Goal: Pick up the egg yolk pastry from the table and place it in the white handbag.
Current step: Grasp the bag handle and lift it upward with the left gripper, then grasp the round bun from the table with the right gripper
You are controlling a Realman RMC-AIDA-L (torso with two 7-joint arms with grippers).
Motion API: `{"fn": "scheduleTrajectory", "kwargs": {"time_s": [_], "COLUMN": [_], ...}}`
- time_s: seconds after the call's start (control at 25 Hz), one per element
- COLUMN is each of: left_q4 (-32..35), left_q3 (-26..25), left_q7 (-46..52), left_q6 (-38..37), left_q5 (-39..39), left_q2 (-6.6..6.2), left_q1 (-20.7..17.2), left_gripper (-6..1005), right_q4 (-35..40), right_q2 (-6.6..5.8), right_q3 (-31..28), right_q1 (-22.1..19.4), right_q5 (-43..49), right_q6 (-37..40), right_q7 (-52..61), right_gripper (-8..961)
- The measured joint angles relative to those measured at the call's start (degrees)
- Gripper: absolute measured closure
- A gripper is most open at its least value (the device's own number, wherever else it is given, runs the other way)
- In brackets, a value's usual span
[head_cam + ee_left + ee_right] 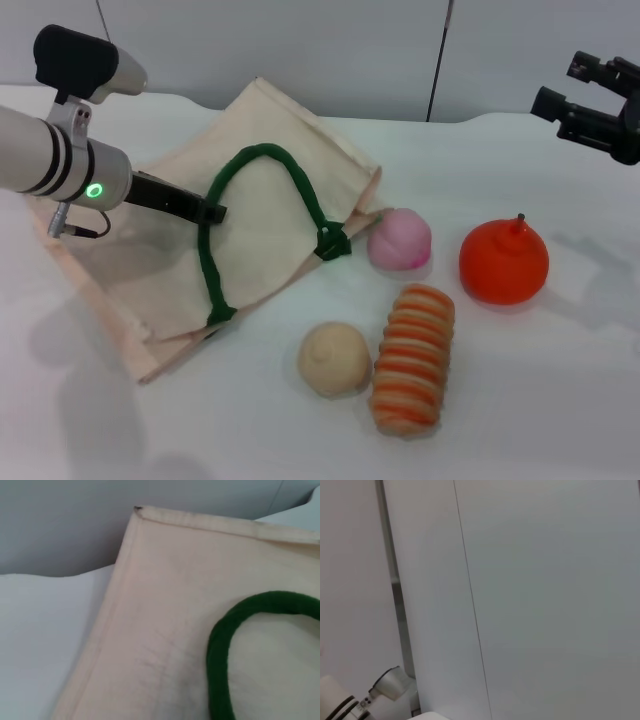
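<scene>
We are looking over a white table (560, 400) under a grey wall, with the handbag (270, 190) lying flat at far left and our left gripper (200, 208) resting on it near the green handle, its fingers' state impossible to tell. The pastry (335, 359) is sitting at the near centre, just right of the bag's mouth and touching the striped roll (413, 358). It is lying near-right of the left gripper and closer to it than to the right gripper (590, 95), which is hanging open high at far right.

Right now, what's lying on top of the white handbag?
On the white handbag: its green handle and the left gripper. The egg yolk pastry isn't. The bag's inside is hidden.
</scene>
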State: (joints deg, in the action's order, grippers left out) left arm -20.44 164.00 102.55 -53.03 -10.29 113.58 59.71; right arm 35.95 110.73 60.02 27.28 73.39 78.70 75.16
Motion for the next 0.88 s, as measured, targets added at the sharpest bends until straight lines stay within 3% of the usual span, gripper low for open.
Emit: {"fn": "scheduleTrajectory", "kwargs": {"time_s": [0.32, 0.64, 0.88], "left_q4": [1.0, 0.5, -3.6], "left_q3": [0.0, 0.0, 0.0], "left_q7": [2.6, 1.2, -4.7], "left_q6": [2.7, 2.6, -7.7], "left_q5": [-0.4, 6.5, 16.9], "left_q2": [-0.20, -0.23, -0.81], "left_q1": [0.1, -1.0, -3.5], "left_gripper": [680, 801, 839], "right_q4": [0.0, -0.2, 0.3], "right_q2": [0.04, -0.12, -0.74], "right_q3": [0.0, 0.0, -0.1], "right_q1": [0.0, -0.5, -0.6], "right_q5": [0.0, 0.0, 2.4], "right_q6": [0.1, 0.2, 4.5], "right_q7": [0.0, 0.0, 0.2], "right_gripper": [68, 68, 68]}}
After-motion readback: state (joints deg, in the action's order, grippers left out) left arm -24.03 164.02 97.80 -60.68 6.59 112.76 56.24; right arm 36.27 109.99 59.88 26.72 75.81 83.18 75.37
